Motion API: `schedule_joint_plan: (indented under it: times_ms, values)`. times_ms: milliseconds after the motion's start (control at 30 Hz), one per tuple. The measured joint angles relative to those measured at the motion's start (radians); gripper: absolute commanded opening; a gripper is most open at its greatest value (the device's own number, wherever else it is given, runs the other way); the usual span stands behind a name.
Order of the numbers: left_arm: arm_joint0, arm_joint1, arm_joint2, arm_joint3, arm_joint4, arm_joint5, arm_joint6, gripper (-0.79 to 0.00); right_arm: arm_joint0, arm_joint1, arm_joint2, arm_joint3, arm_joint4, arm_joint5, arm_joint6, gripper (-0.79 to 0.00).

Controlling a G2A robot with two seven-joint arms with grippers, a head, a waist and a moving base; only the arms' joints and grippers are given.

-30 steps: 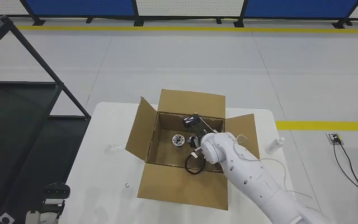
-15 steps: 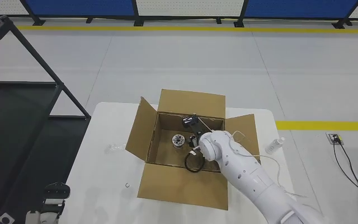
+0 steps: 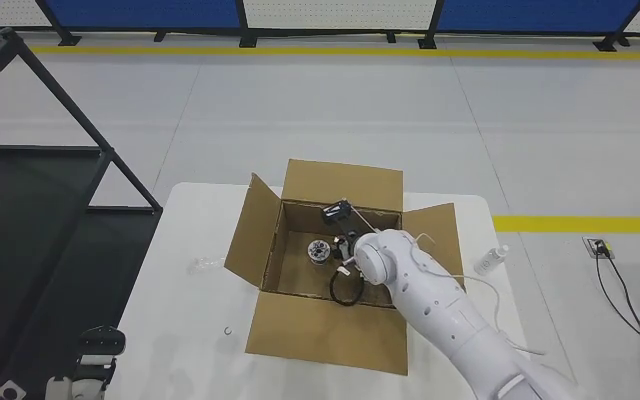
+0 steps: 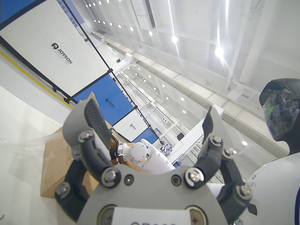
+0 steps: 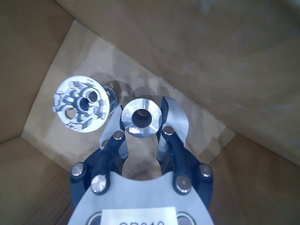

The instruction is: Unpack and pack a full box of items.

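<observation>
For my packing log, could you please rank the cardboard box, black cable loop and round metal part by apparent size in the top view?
1. cardboard box
2. black cable loop
3. round metal part

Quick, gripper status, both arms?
Left gripper: open, empty.
Right gripper: closed on a short silver metal cylinder with a centre hole.

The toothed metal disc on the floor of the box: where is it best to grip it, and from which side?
Probably across the round outer rim of the toothed disc, coming straight down into the open box: its toothed face looks up, so the rim offers two opposite edges, while the teeth are uneven.
</observation>
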Motion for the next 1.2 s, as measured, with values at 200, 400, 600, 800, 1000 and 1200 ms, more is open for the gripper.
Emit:
schedule_joint_plan:
  times_ms: [200,400,600,800,1000,1200]
  values:
    - [0.000,0.000,0.000,0.000,0.000,0.000,0.000,0.000,-0.077,0.049,0.081,-0.177,-0.092,0.057,0.022,-0.785]
    - [0.000,0.000,0.000,0.000,0.000,0.000,0.000,0.000,-0.225,0.110,0.202,-0.457,-0.204,0.081,0.072,-0.785]
    - [0.000,0.000,0.000,0.000,0.000,0.000,0.000,0.000,-0.374,0.147,0.321,-0.711,-0.268,0.107,0.055,-0.785]
    - [0.000,0.000,0.000,0.000,0.000,0.000,0.000,0.000,-0.485,0.167,0.417,-0.901,-0.283,0.085,-0.002,-0.785]
    - [0.000,0.000,0.000,0.000,0.000,0.000,0.000,0.000,-0.597,0.182,0.514,-1.060,-0.304,0.100,-0.052,-0.785]
    - [0.000,0.000,0.000,0.000,0.000,0.000,0.000,0.000,-0.722,0.194,0.629,-1.186,-0.307,0.136,-0.109,-0.785]
